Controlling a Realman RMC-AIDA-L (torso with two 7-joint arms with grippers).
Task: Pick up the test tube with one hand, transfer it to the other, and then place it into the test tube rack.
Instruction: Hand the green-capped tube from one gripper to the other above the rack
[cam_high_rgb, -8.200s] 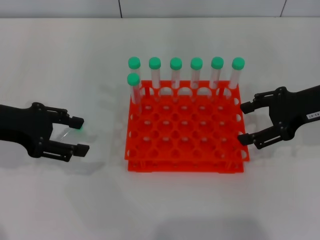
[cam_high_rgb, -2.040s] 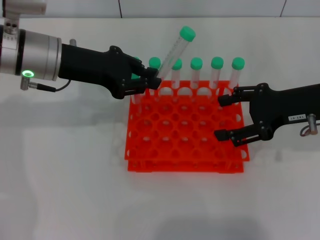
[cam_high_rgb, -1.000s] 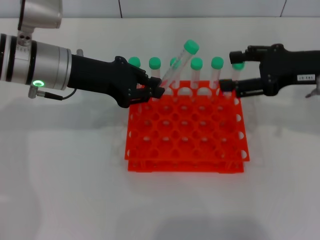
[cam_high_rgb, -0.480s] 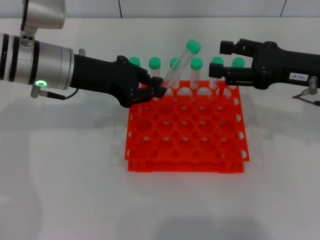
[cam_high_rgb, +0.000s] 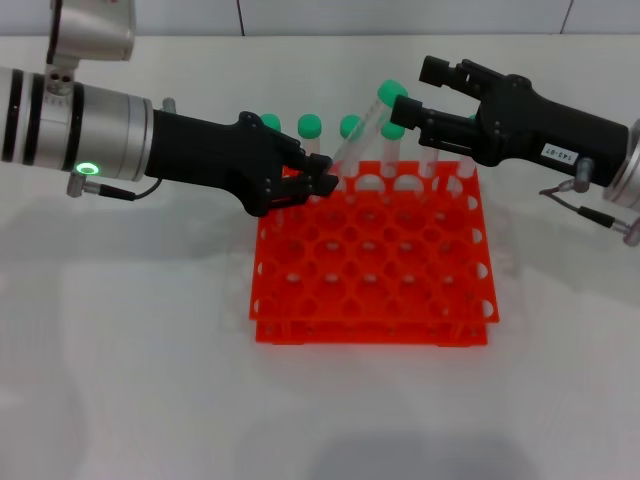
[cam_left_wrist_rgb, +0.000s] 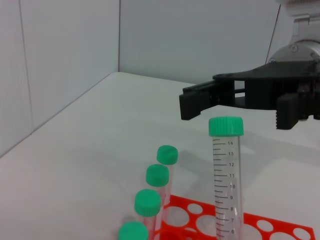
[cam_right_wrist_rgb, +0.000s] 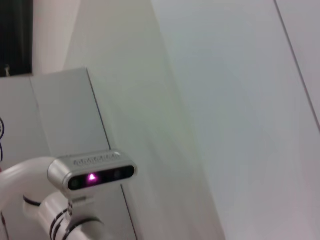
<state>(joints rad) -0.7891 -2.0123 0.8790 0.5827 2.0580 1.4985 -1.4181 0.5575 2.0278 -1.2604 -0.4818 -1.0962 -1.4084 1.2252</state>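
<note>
Your left gripper (cam_high_rgb: 318, 180), the unlabelled black one on the silver arm, is clamped around the lower end of the test tube (cam_high_rgb: 362, 130), holding it tilted above the back edge of the test tube rack (cam_high_rgb: 372, 262). Your right gripper (cam_high_rgb: 412, 88), the one with the small white label, has its fingers spread apart just short of the tube's green cap, not yet closed on it; the left wrist view shows those fingers (cam_left_wrist_rgb: 200, 101) just behind the cap and apart from it.

You have one rack, a square orange-red one, resting on the white table (cam_high_rgb: 130, 350). Counting tubes in the head view, one is held and at least four more green-capped tubes (cam_high_rgb: 310, 135) stand upright in the rack's back row; the right gripper hides that row's right end, so you cannot be sure of the total. The left wrist view shows four standing caps (cam_left_wrist_rgb: 158, 175) beside the held tube (cam_left_wrist_rgb: 226, 175).
</note>
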